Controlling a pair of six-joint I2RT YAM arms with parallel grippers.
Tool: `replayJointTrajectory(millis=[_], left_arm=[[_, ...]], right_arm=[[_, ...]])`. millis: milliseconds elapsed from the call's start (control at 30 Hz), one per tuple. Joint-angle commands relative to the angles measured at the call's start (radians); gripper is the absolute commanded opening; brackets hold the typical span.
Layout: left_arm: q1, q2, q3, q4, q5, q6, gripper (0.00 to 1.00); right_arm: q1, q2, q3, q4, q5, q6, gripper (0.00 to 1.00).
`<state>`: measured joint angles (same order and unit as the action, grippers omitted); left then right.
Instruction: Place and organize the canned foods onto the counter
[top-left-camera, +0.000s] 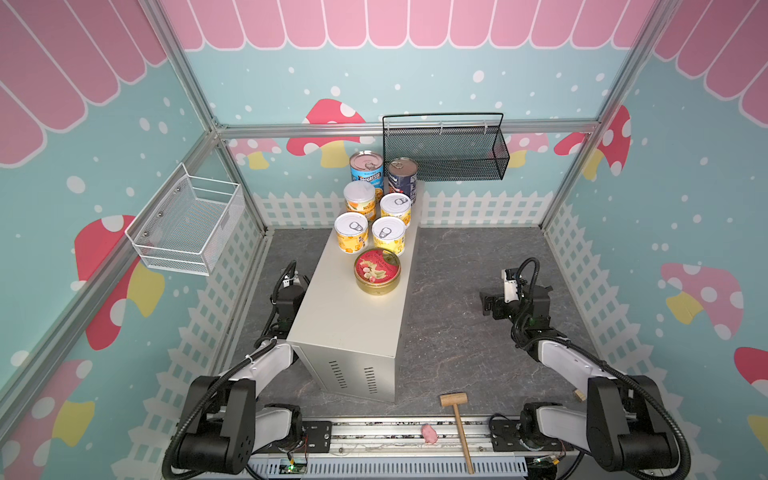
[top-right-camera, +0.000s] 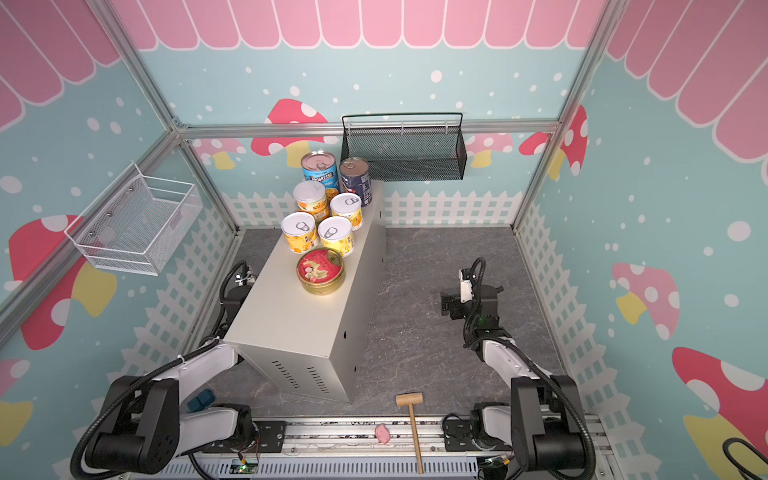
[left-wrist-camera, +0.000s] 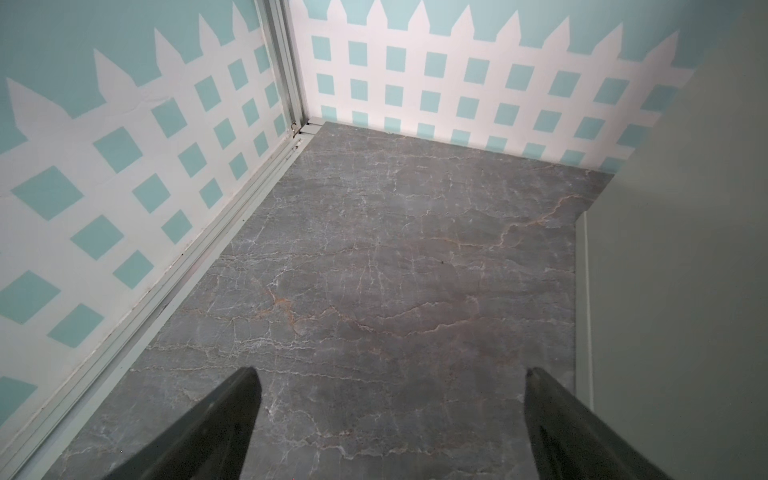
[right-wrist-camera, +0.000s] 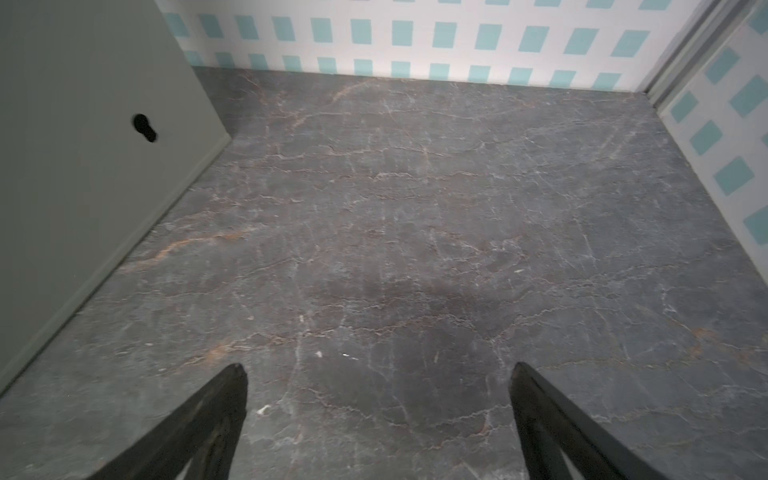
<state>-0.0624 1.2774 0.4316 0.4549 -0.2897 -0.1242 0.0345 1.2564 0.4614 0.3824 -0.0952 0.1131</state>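
Observation:
The beige-grey counter (top-left-camera: 345, 328) (top-right-camera: 299, 320) stands mid-floor. On its far half stand the canned foods: a light-blue Progresso can (top-left-camera: 366, 171), a dark navy can (top-left-camera: 403, 179), several short yellow cans (top-left-camera: 351, 232) in two rows, and nearest a flat gold red-lidded tin (top-left-camera: 377, 271) (top-right-camera: 320, 271). My left gripper (left-wrist-camera: 390, 374) is open over bare floor, left of the counter's side wall (left-wrist-camera: 673, 249). My right gripper (right-wrist-camera: 376, 370) (top-left-camera: 489, 305) is open over bare floor to the right of the counter (right-wrist-camera: 83, 145). Neither holds anything.
A black mesh basket (top-left-camera: 444, 149) hangs on the back wall and a white wire basket (top-left-camera: 187, 224) on the left wall. A wooden mallet (top-left-camera: 457, 419) and a small pink toy (top-left-camera: 430, 433) lie at the front edge.

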Motion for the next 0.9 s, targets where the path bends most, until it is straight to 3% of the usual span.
replayJointTrajectory(millis=[0, 133, 167, 233, 367, 667, 867], left_arm=[[-0.005, 0.086, -0.07, 0.308, -0.037, 0.05, 0.99], [0.0, 0.288, -0.192, 0.776, -0.035, 0.071, 0.99], [0.001, 0.298, -0.201, 0.81, -0.035, 0.075, 0.99], [0.019, 0.232, -0.159, 0.624, 0.006, 0.039, 0.99], [0.024, 0.24, -0.091, 0.495, 0.0, 0.029, 0.99], [0.012, 0.262, -0.048, 0.448, -0.015, 0.053, 0.99], [0.01, 0.264, -0.043, 0.442, 0.012, 0.066, 0.99]], right_arm=[[0.004, 0.013, -0.041, 0.188, 0.079, -0.07, 0.99], [0.003, 0.048, -0.143, 0.442, 0.119, -0.113, 0.99], [0.004, 0.061, -0.15, 0.477, 0.129, -0.115, 1.0], [0.004, 0.083, -0.155, 0.519, 0.138, -0.127, 1.0], [0.004, 0.148, -0.156, 0.613, 0.188, -0.121, 1.0], [-0.008, 0.283, -0.273, 0.989, 0.24, -0.126, 0.99], [-0.008, 0.277, -0.271, 0.97, 0.246, -0.121, 0.99]])
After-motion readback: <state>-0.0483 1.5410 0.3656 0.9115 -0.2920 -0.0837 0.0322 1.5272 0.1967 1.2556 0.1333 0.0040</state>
